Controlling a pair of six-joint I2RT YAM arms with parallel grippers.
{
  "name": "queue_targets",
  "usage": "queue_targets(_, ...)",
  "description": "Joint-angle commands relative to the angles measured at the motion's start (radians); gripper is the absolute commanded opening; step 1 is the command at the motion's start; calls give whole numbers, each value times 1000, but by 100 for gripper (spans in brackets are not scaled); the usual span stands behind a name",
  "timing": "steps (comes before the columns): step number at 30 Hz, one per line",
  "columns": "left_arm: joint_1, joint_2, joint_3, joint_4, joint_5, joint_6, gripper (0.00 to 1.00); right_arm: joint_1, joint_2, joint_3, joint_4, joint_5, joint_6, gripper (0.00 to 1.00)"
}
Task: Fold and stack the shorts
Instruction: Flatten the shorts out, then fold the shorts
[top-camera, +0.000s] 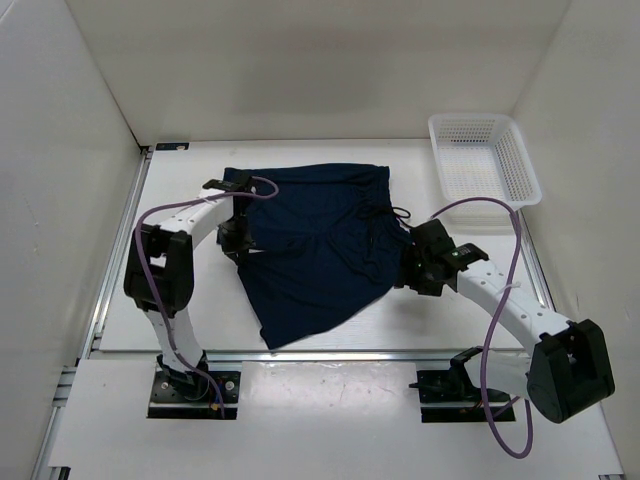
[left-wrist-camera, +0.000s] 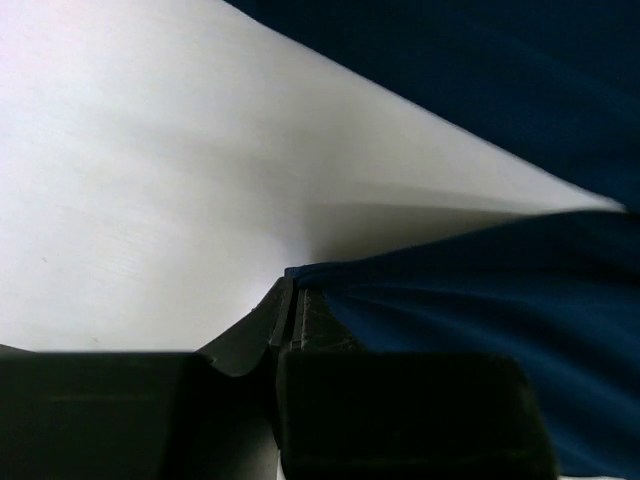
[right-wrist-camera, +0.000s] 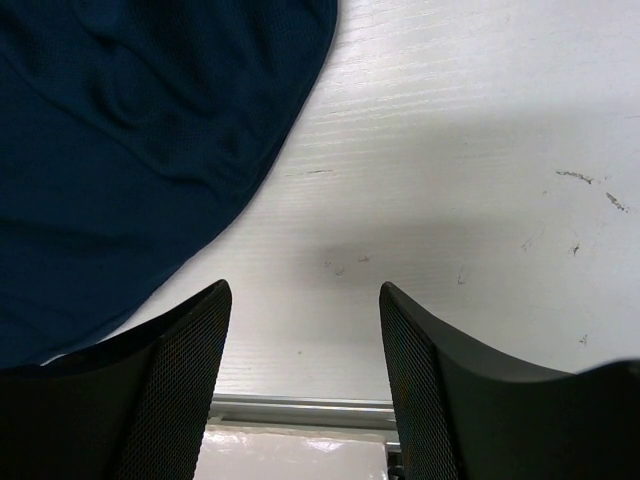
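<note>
Shorts (top-camera: 320, 250) edge pinched in left claw (left-wrist-camera: 290, 292); right claw (right-wrist-camera: 305, 292) gapes over table (right-wrist-camera: 480, 150) alongside.

From above, the left hand (top-camera: 238, 243) covers its own fingertips at 9 o'clock of the shorts (top-camera: 320, 245). Both wrist views cut the shorts off.

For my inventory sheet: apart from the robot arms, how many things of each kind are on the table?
Navy shorts: 1
White mesh basket: 1
Total: 2
</note>
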Motion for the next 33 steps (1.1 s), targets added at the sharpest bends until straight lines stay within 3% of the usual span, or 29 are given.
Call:
queue_targets(1, 79, 22, 52, 25, 36, 37, 10, -2, -22, -4, -7, 19, -4, 66)
queue_targets(10, 173, 178, 285, -27, 45, 47, 10, -2, -13, 21, -7, 28, -24, 68)
queue_targets(14, 202, 240, 370, -70, 62, 66, 34, -11, -13, 30, -7, 18, -24, 69)
queue_targets(15, 216, 223, 370, -71, 88, 76, 59, -11, -13, 41, -7, 18, -12, 73)
queue_targets(16, 216, 201, 353, -71, 115, 87, 73, -11, -4, 50, -7, 18, -12, 73)
queue_targets(17, 229, 177, 339, -60, 115, 87, 83, -11, 11, 50, -7, 18, -12, 75)
queue_targets(18, 229, 117, 321, -60, 115, 87, 86, -20, 21, 64, -7, 18, -12, 75)
queue_targets(22, 225, -96, 124, -60, 106, 40, 87, -45, 88, 88, 65, 6, -39, 76)
queue_targets(27, 113, -372, -222, -17, 305, -81, 79, -166, 250, 240, 108, -91, -141, 75)
queue_targets(29, 43, -483, -387, 12, 362, -167, 82, -209, 350, 281, 145, -198, -167, 74)
queue_targets(33, -60, -592, -543, 34, 404, -285, 91, -232, 528, 413, 168, -258, -179, 66)
